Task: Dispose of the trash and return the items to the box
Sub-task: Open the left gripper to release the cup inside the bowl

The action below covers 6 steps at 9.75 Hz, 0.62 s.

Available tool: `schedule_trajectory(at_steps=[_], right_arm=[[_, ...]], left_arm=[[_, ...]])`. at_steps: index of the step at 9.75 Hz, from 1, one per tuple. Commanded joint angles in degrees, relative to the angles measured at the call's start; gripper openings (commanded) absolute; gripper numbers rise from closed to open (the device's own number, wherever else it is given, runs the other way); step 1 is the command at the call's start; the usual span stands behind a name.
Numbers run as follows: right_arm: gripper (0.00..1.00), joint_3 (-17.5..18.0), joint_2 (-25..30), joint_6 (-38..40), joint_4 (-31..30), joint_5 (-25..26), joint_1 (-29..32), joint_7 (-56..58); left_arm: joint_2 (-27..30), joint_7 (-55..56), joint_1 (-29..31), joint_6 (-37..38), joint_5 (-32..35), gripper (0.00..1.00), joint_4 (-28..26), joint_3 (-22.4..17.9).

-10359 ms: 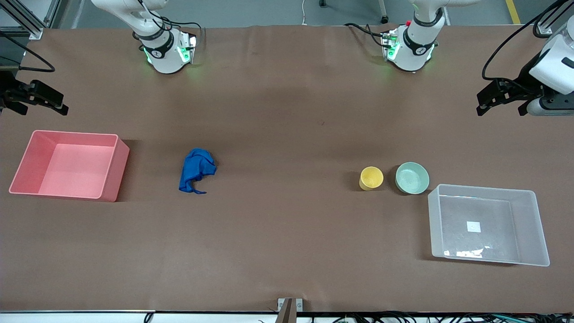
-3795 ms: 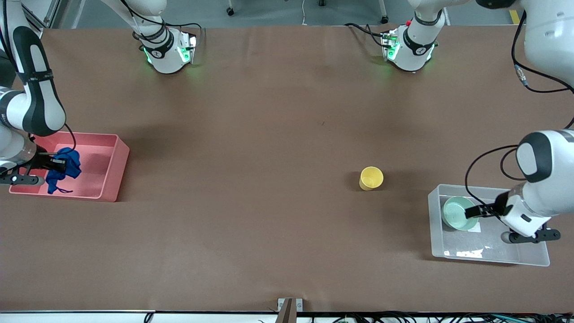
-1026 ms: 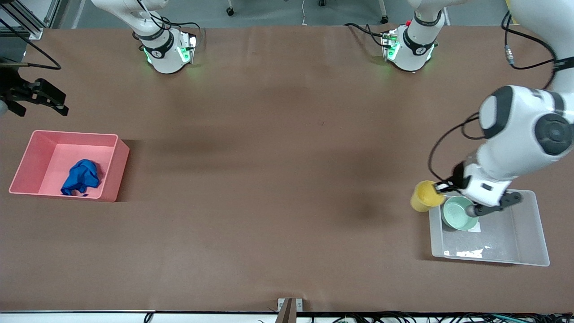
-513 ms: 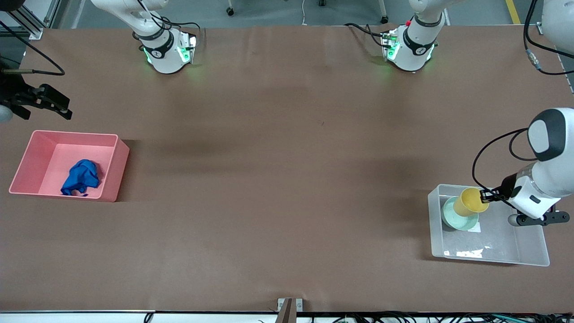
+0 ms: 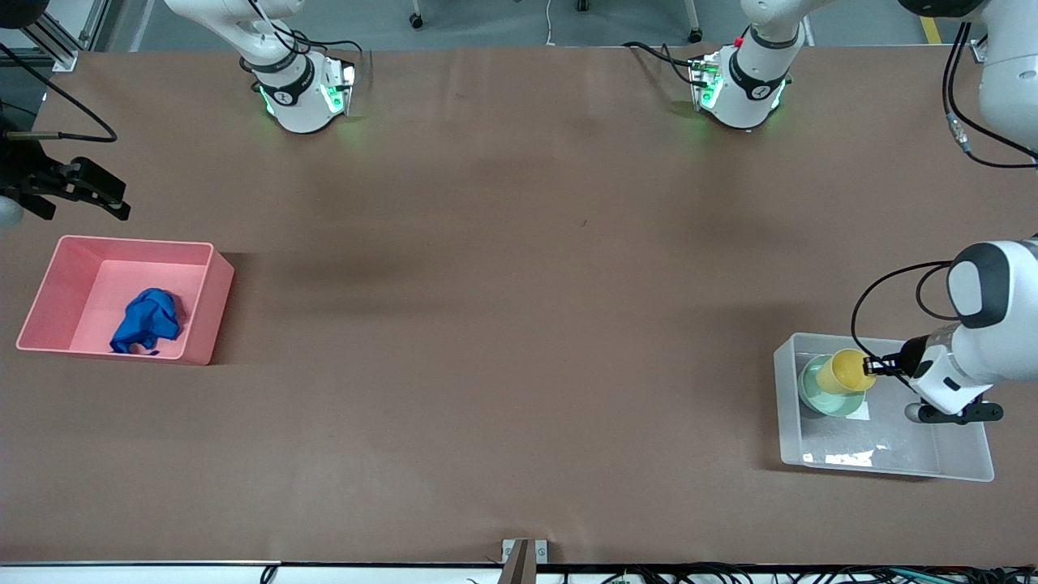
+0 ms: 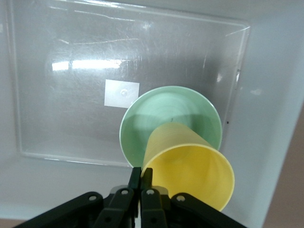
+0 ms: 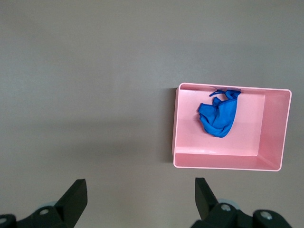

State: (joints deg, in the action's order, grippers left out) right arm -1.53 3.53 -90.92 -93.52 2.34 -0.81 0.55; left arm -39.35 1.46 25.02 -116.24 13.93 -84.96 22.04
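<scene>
My left gripper is shut on the rim of the yellow cup, holding it tilted over the mint-green bowl inside the clear box. In the left wrist view the cup hangs above the bowl, with the box's white label beside the bowl. The blue trash wad lies in the pink bin. My right gripper is open and empty, held in the air above the table by the pink bin; its wrist view shows the wad in the bin.
The arm bases stand along the table edge farthest from the front camera. The brown table stretches between the pink bin and the clear box.
My left gripper has lowered the yellow cup a little toward the bowl inside the clear box. The right gripper has barely moved.
</scene>
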Motion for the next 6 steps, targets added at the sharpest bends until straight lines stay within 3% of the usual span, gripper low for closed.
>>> schedule_trajectory(at_steps=[1, 3, 4, 5, 6], right_arm=[[1.00, 0.13, -0.63, 0.39, 0.80, -0.67, 0.37, -0.37], [1.00, 0.04, -0.63, 0.30, 0.89, -0.67, 0.37, -0.37], [1.00, 0.04, -0.63, 0.30, 0.89, -0.67, 0.37, -0.37], [1.00, 0.04, -0.72, 0.30, 0.80, -0.67, 0.37, -0.37], [1.00, 0.04, -0.72, 0.30, 0.80, -0.67, 0.37, -0.37]], left_arm=[[-3.45, -0.06, 0.29, -1.79, 1.45, 0.01, 1.28, -0.41], [-5.12, 0.12, 0.29, -3.98, 1.45, 0.04, 1.28, -0.60], [-5.74, -0.06, 0.38, -4.87, 1.45, 0.13, 1.28, -0.60], [-5.74, 0.64, 0.29, -4.96, 1.45, 0.44, 1.37, -0.60], [-5.22, 0.73, 0.29, -4.96, 1.28, 0.87, 1.63, -0.51]])
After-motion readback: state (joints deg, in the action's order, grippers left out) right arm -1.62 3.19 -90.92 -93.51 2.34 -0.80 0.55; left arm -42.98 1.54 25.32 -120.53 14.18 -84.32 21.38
